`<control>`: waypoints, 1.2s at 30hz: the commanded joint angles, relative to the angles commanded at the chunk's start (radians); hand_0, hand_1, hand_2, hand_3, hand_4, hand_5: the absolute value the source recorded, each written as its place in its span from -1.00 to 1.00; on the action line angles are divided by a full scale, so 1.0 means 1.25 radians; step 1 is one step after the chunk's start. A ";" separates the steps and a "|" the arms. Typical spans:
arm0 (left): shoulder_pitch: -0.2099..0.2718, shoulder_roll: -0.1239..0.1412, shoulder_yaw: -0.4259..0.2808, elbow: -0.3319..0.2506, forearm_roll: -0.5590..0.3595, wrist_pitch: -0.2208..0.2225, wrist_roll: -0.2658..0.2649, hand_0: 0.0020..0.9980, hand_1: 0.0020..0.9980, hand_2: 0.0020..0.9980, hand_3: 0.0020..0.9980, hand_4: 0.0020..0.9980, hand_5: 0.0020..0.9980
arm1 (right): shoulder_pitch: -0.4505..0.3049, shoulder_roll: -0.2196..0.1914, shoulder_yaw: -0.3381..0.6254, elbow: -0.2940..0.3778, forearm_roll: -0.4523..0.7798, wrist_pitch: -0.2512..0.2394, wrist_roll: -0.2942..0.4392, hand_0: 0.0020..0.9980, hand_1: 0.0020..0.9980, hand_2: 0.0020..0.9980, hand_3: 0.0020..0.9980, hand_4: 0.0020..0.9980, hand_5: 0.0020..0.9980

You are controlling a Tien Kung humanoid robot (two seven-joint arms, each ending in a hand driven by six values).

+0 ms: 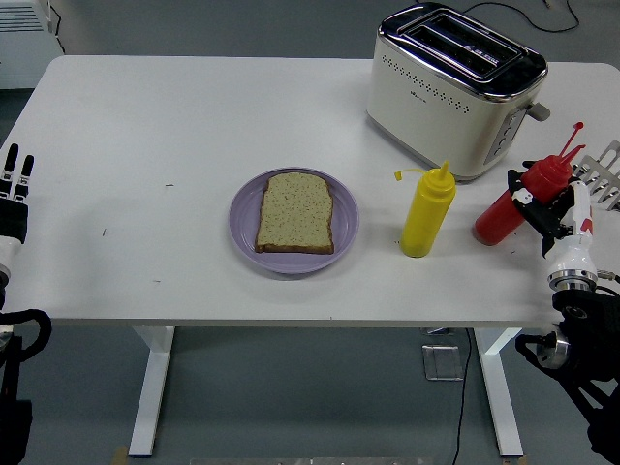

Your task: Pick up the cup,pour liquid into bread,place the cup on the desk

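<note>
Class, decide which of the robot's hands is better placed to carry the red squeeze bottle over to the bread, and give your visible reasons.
The right hand. Its fingers already close around the red squeeze bottle, which leans tilted to the right. The left hand rests at the table's far left edge, beyond the bread on its purple plate.

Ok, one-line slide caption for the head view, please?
Right robot hand grips the red squeeze bottle, tilting it rightward, beside the yellow bottle and bread on a purple plate.
</note>
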State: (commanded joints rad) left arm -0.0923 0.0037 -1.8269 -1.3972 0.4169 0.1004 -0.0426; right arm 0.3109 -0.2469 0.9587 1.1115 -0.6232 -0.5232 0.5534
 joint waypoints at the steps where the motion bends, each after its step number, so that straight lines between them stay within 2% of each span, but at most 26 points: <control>1: 0.000 0.000 0.000 0.000 0.000 0.000 0.000 0.57 0.47 0.47 0.38 0.02 1.00 | -0.001 0.000 0.000 0.001 0.008 0.000 0.002 -0.76 -0.64 -0.39 -0.23 0.30 -0.99; 4: 0.001 0.000 0.000 0.000 0.000 0.000 0.000 0.57 0.47 0.47 0.38 0.02 1.00 | -0.003 0.000 0.001 0.005 0.030 0.003 0.005 -0.76 -0.64 -0.39 -0.23 0.30 -0.99; 5: 0.002 0.000 0.001 0.000 0.000 0.000 0.000 0.57 0.47 0.47 0.38 0.02 1.00 | -0.005 0.000 0.003 0.007 0.036 0.003 0.005 -0.82 -0.73 -0.45 -0.23 0.26 -1.00; 14: 0.005 0.000 0.002 0.000 0.000 0.000 0.000 0.57 0.47 0.47 0.38 0.02 1.00 | -0.018 -0.003 0.043 0.038 0.057 -0.009 0.010 -0.83 -0.73 -0.46 -0.20 0.25 -0.99; 22: 0.004 0.001 0.000 -0.001 0.000 0.000 0.000 0.57 0.47 0.47 0.38 0.02 1.00 | -0.027 -0.023 0.124 0.108 -0.001 -0.028 -0.021 -0.85 -0.77 -0.48 -0.20 0.23 -0.96; 23: 0.003 0.001 -0.001 -0.001 0.000 0.000 0.000 0.57 0.47 0.47 0.38 0.02 1.00 | -0.028 -0.026 0.136 0.120 -0.015 -0.031 -0.027 -0.89 -0.87 -0.54 -0.20 0.11 -0.90; 25: 0.002 0.001 -0.003 -0.002 0.000 0.000 0.000 0.57 0.47 0.47 0.38 0.02 1.00 | -0.029 -0.035 0.158 0.146 -0.050 -0.035 -0.046 -0.89 -0.87 -0.54 -0.20 0.11 -0.90; 28: 0.001 0.001 -0.006 -0.002 0.000 0.001 0.000 0.57 0.47 0.47 0.38 0.02 1.00 | -0.023 -0.057 0.196 0.204 -0.144 -0.028 -0.129 -0.89 -0.87 -0.54 -0.20 0.11 -0.90; 29: 0.001 0.001 -0.007 -0.002 0.000 0.000 -0.001 0.57 0.47 0.47 0.38 0.02 1.00 | -0.018 -0.066 0.204 0.220 -0.180 -0.019 -0.165 -0.90 -0.87 -0.55 -0.24 -0.01 -0.83; 33: 0.000 0.000 -0.007 -0.002 0.000 0.000 0.000 0.57 0.47 0.47 0.38 0.02 1.00 | 0.013 -0.107 0.212 0.282 -0.315 0.023 -0.294 -0.90 -0.87 -0.55 -0.24 -0.01 -0.83; 36: 0.000 0.000 -0.008 -0.002 0.000 0.000 0.000 0.57 0.47 0.47 0.38 0.02 1.00 | 0.033 -0.125 0.206 0.303 -0.414 0.035 -0.367 -0.88 -0.86 -0.55 -0.25 -0.06 -0.80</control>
State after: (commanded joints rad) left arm -0.0926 0.0034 -1.8369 -1.4000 0.4164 0.1007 -0.0432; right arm 0.3519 -0.4036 1.2159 1.4898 -1.1409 -0.4801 0.0951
